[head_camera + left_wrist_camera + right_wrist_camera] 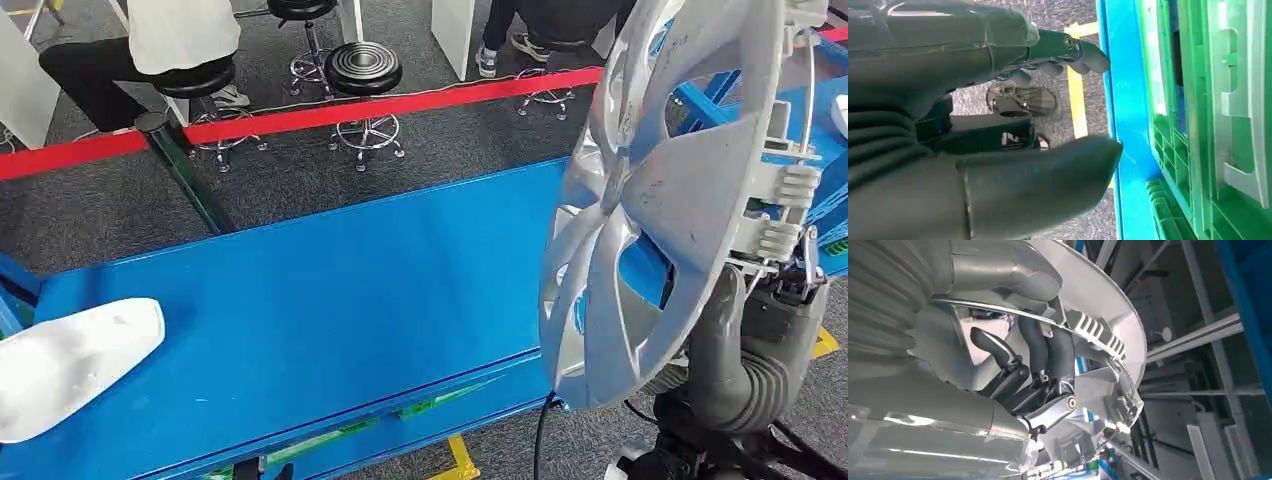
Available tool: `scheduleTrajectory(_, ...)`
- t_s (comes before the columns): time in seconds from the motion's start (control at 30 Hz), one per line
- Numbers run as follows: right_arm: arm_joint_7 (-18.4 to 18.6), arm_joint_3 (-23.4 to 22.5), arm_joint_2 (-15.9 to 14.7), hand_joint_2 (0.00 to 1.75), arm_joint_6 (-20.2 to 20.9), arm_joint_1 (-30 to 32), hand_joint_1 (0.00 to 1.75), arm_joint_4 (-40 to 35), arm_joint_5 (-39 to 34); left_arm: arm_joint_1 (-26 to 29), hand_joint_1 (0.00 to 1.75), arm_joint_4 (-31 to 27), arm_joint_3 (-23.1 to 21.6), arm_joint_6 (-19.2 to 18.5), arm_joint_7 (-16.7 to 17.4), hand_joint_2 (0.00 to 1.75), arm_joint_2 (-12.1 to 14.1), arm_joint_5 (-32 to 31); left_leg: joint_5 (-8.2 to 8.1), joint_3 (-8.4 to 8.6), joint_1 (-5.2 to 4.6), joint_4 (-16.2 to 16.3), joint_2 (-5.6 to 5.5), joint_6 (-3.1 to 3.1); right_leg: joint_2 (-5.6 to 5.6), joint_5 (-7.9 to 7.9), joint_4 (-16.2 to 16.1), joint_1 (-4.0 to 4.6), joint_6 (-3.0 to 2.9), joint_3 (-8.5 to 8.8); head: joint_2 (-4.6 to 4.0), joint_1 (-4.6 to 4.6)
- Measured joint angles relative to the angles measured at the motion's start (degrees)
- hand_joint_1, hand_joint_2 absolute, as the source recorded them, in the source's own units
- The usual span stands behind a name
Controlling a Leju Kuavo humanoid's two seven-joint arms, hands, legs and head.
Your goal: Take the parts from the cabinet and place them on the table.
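A large silver wheel cover (655, 190) stands on edge in the air over the right end of the blue table (330, 290). My right hand (775, 265) grips it at its rim from below. In the right wrist view my dark fingers (1048, 352) curl round the rim of the wheel cover (1098, 300). A white moulded part (70, 365) lies on the table's near left corner. My left hand (998, 125) hangs low beside the table's edge, with its thumb and fingers apart and nothing between them.
A red barrier tape (300, 118) runs behind the table, with black stools (362, 70) and seated people (170, 40) beyond. Green crates (1208, 125) sit under the table edge. Yellow floor marking (455, 462) lies near my feet.
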Motion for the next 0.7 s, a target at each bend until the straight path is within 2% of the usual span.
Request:
scheduleTrajectory(0.1, -0.5, 0.2, 0.0, 1.75, 1.0, 0.7, 1.75, 0.0, -0.9, 0.4, 0.0, 0.0, 0.0, -1.8, 0.1, 1.75, 0.0, 1.0, -0.02, 0.0, 0.0, 0.0, 0.19, 0.02, 0.06, 0.0, 0.0, 0.0, 0.0, -0.03, 0.0, -0.02)
scheduleTrajectory(0.23, -0.6, 0.2, 0.0, 1.75, 2.6, 1.4, 1.75, 0.0, -1.4, 0.5, 0.0, 0.0, 0.0, -1.9, 0.2, 1.75, 0.0, 1.0, -0.07, 0.01, -0.01, 0.0, 0.3, 0.07, 0.17, 0.0, 0.0, 0.0, 0.0, -0.03, 0.0, 0.0)
scheduleTrajectory(0.33, 1.2, 0.3, -0.1, 1.75, 3.5, 1.9, 1.75, 0.0, -0.6, 0.7, 0.0, 0.0, 0.0, -2.3, 0.1, 1.75, 0.0, 1.3, -0.09, 0.02, -0.01, 0.0, 0.32, 0.05, 0.18, 0.0, 0.0, 0.0, 0.0, -0.03, 0.0, 0.0)
scheduleTrajectory(0.47, 1.7, 0.5, -0.1, 1.75, 3.7, 3.0, 1.75, 0.5, 0.4, 0.6, 0.0, 0.0, 0.3, -3.4, 0.1, 1.75, 0.0, 2.6, -0.11, 0.02, -0.01, 0.0, 0.32, 0.03, 0.19, 0.0, 0.0, 0.0, 0.0, -0.04, 0.0, -0.02)
scheduleTrajectory(0.7, 3.3, 0.9, -0.5, 1.75, 3.2, 4.2, 1.75, 2.0, 1.1, 0.1, 0.0, -0.3, 1.3, -3.0, -0.4, 1.75, 0.0, 2.0, -0.11, 0.02, -0.01, 0.0, 0.32, 0.03, 0.2, 0.0, 0.0, 0.0, 0.0, -0.05, 0.0, 0.0)
